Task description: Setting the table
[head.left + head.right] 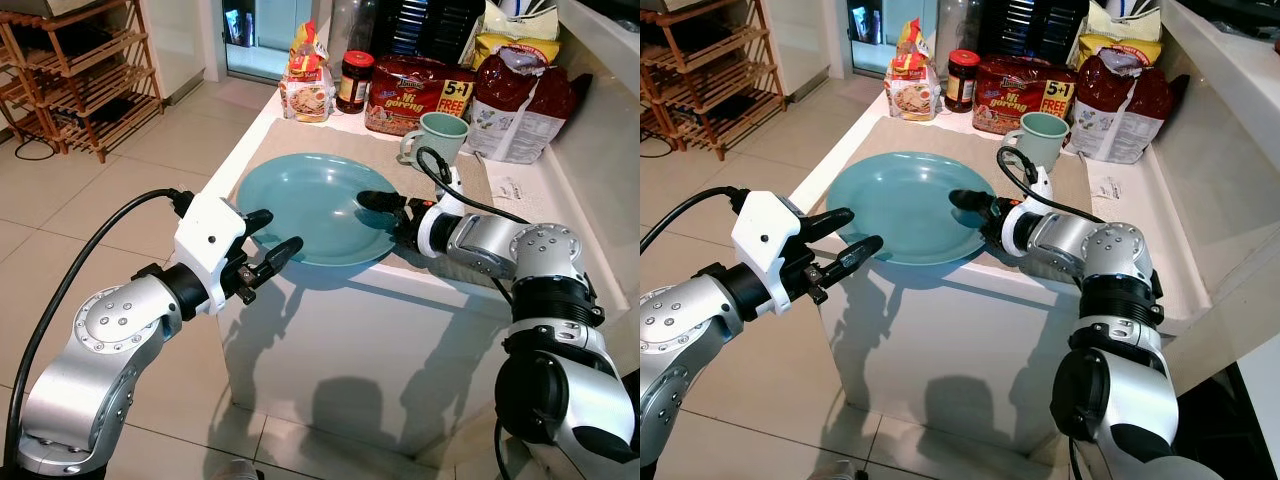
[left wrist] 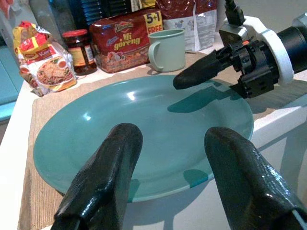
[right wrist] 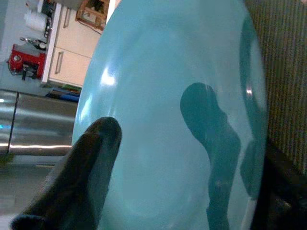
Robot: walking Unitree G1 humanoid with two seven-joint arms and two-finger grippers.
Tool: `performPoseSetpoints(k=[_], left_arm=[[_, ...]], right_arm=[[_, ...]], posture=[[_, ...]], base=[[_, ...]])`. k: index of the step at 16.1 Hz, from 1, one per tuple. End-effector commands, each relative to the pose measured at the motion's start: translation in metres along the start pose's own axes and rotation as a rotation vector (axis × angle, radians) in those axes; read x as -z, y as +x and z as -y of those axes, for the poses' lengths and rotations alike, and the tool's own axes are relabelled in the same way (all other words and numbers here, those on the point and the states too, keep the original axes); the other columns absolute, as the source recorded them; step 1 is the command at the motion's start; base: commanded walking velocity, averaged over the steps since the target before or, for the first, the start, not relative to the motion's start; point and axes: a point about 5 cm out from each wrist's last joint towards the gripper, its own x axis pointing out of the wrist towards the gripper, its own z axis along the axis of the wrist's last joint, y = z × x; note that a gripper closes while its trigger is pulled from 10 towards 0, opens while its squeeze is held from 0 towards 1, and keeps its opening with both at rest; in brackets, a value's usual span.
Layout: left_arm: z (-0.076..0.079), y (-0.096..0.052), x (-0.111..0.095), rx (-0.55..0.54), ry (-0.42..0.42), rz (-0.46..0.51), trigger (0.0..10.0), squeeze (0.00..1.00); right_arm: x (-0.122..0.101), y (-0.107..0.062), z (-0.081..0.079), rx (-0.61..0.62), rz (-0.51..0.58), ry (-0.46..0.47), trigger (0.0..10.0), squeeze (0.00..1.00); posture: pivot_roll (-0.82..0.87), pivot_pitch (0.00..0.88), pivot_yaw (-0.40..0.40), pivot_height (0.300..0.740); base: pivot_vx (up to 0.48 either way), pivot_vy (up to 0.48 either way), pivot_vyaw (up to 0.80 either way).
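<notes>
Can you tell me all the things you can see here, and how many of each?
plate: 1, teal, on placemat at counter's front edge
placemat: 1, beige, under plate and mug
mug: 1, pale green, behind plate
jar: 1, dark with red lid, counter back
noodle packs: 2, red and yellow, counter back
bag: 1, red and white, back right
rack: 1, wooden, on floor
left gripper: open, before plate's near rim
right gripper: at plate's right rim

Noodle pkts (image 1: 418,95), jar (image 1: 354,81), wooden rack (image 1: 70,70)
</notes>
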Motion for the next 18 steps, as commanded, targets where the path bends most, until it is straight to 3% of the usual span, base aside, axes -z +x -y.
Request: performPoseSetpoints(k=[1,18], left_arm=[[0.0028,0.0021,-0.004,0.018,0.014,0.005,10.0,0.0],[0.0033,0.0013,-0.0023,0.041,0.011,-0.01,10.0,0.0]], right_arm=[[-0.0059,-0.0032,-0.0041,-0.018,0.008,0.006,0.0,0.0],[-0.0083,-0.0116,-0.0009,-0.075,0.026,0.079,0.0,0.0]], posture=[[0.15,0.0,-0.103,0.74],[0.14,0.0,-0.085,0.74]], base=[[0.0,0.0,0.0],[0.0,0.0,0.0]])
